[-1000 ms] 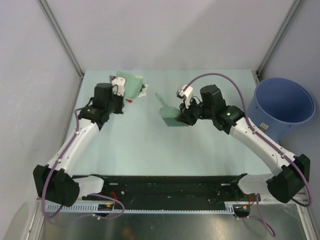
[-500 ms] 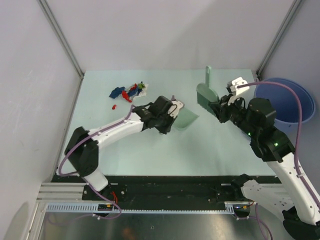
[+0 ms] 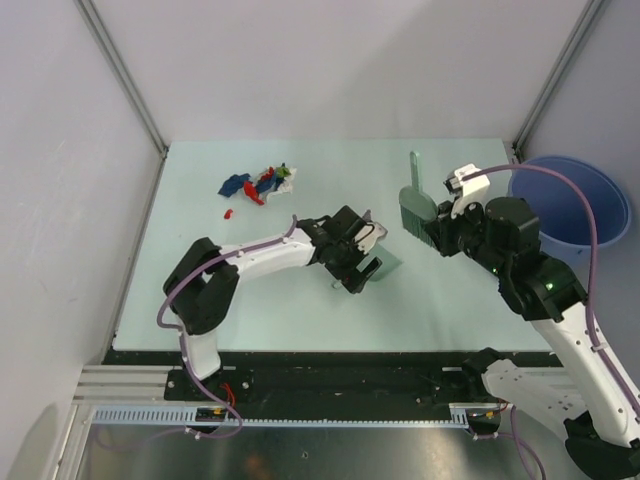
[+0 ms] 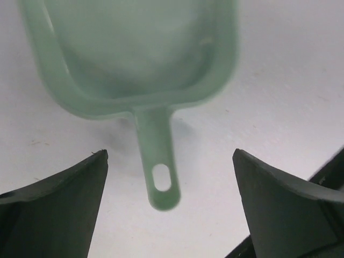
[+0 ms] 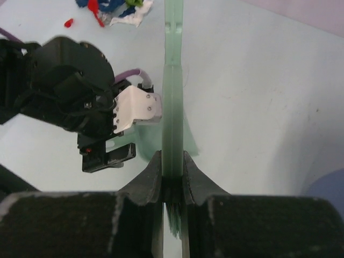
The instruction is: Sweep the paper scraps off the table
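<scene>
Several crumpled red, blue, green, white paper scraps (image 3: 258,184) clustered on table (image 3: 300,300).

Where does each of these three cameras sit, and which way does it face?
Top external: fixed above and behind, looking down on the table; both arms show, bases at the bottom.
Left wrist: on the left arm, facing down at the dustpan; the open left gripper frames it.
Right wrist: on the right arm, facing along the brush in the shut right gripper.
Shared: top and right wrist both show the paper scraps.
</scene>
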You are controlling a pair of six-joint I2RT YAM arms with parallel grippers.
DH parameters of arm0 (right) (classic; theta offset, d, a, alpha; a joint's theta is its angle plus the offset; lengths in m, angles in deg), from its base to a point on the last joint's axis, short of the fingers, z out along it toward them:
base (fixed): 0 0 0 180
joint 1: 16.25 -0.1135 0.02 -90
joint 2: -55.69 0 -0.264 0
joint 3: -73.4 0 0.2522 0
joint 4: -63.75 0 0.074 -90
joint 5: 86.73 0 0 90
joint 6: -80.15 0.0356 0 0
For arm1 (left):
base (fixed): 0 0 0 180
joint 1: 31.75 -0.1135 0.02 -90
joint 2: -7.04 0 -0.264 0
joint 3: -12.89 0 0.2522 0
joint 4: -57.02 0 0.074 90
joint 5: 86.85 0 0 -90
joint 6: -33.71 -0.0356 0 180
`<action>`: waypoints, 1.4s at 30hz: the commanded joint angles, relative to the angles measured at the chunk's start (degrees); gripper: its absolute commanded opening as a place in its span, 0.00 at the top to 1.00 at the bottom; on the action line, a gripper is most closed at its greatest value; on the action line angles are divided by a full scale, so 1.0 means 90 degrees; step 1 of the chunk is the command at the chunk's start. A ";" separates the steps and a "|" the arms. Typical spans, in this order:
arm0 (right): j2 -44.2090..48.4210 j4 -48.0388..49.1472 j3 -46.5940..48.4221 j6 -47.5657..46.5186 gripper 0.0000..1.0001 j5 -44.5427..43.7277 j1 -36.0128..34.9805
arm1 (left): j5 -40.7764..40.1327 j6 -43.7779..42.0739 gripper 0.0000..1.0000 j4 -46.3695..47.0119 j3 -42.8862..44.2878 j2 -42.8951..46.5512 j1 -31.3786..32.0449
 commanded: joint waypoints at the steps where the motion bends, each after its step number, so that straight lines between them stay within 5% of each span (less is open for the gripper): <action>1: 0.0102 -0.0316 0.0122 -0.0379 1.00 0.0690 0.0027 | 0.0823 -0.0907 0.00 0.0093 -0.0048 0.0896 0.0038; 5: -0.0093 -0.0394 0.0112 -0.0983 1.00 0.2268 0.0028 | 0.1799 -0.2314 0.00 -0.0257 -0.0430 0.2533 -0.0001; 7: -0.0258 -0.0414 0.0122 -0.1355 1.00 0.3051 0.0028 | 0.2404 -0.3045 0.00 -0.1378 -0.0120 0.2821 -0.0283; 11: -0.0649 -0.0649 0.0122 -0.2839 1.00 0.5804 0.0008 | 0.3391 -0.3761 0.00 -0.2639 -0.0040 0.3814 -0.1172; 17: -0.2170 -0.0434 0.0727 -0.3377 1.00 0.6131 -0.0877 | 0.3530 -0.4261 0.00 -0.4329 0.0662 0.4872 -0.2022; 23: -0.3188 -0.0160 0.1311 -0.3847 1.00 0.6648 -0.1261 | 0.3637 -0.3500 0.00 -0.4546 0.1796 0.5439 -0.2306; 28: -0.3969 -0.0277 0.1772 -0.4072 1.00 0.6513 -0.1710 | 0.3472 -0.3002 0.03 -0.4546 0.1749 0.5332 -0.2306; 38: -0.4555 -0.0726 0.2338 -0.4286 1.00 0.6552 -0.1915 | 0.4018 -0.2971 0.26 -0.4614 0.1444 0.5039 -0.2296; 41: -0.4615 -0.0863 0.2436 -0.4296 1.00 0.6512 -0.1955 | 0.4117 -0.2991 0.43 -0.4624 0.1533 0.4931 -0.2296; 42: -0.4595 -0.0873 0.2436 -0.4306 1.00 0.6522 -0.1945 | 0.4039 -0.2991 0.58 -0.4624 0.1504 0.4922 -0.2296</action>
